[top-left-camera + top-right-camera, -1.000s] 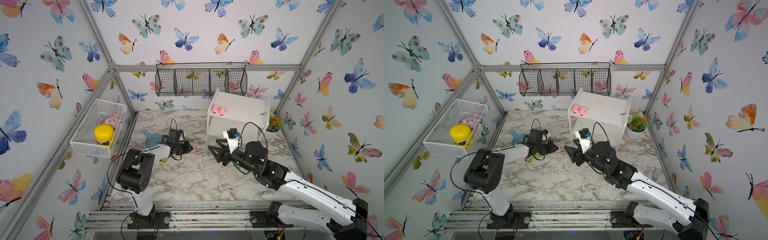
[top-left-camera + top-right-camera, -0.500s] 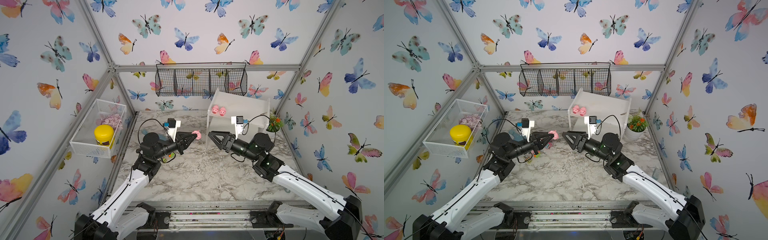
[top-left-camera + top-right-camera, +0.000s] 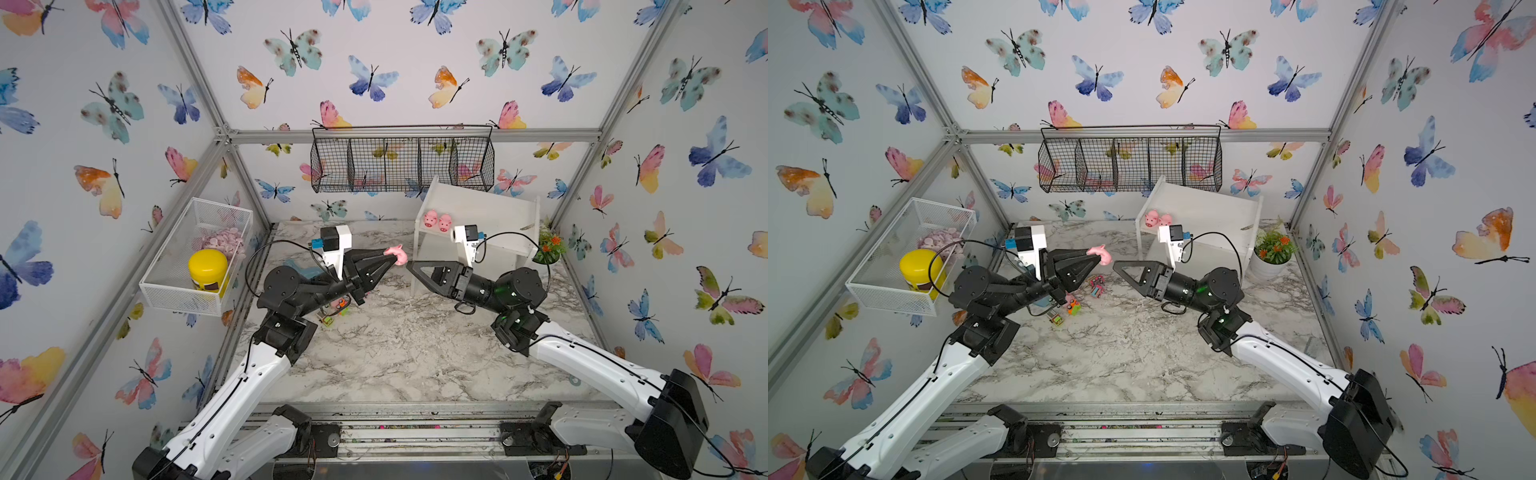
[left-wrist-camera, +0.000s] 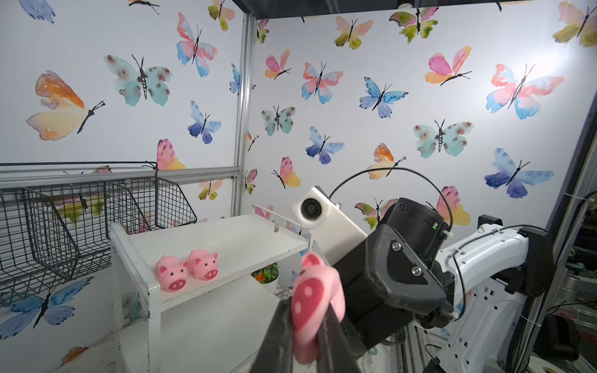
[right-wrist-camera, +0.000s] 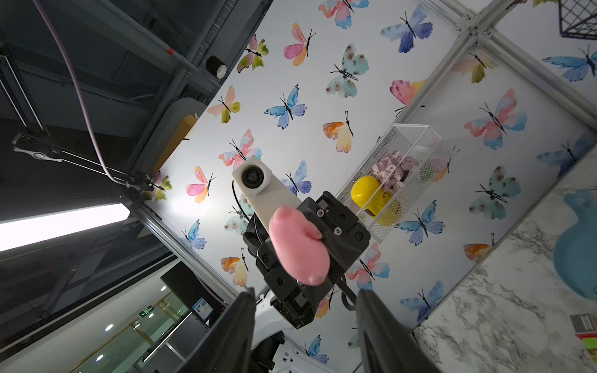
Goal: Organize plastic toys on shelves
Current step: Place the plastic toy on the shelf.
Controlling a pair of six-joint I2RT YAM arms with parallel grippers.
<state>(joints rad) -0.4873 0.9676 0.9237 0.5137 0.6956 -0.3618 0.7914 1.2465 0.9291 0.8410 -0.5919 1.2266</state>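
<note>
Holding left tool (image 3: 390, 259) raised and level, clamping a pink pig (image 3: 397, 254) at its tips; aiming right tool (image 3: 411, 266) at it, nearly tip to tip, jaws parted, both elbows bent.

Glossy pink pig (image 3: 395, 254), darker pink snout. Two more pink pigs (image 3: 431, 218), white shelf (image 3: 494, 212). Black wire basket (image 3: 401, 164), white mesh basket (image 3: 178, 297), yellow jar (image 3: 208, 268). White marble table (image 3: 415, 357), grey veins. White wallpaper (image 3: 415, 54), pastel butterflies. Teal dish (image 5: 578, 245). Orange-and-green truck (image 3: 1074, 307).
</note>
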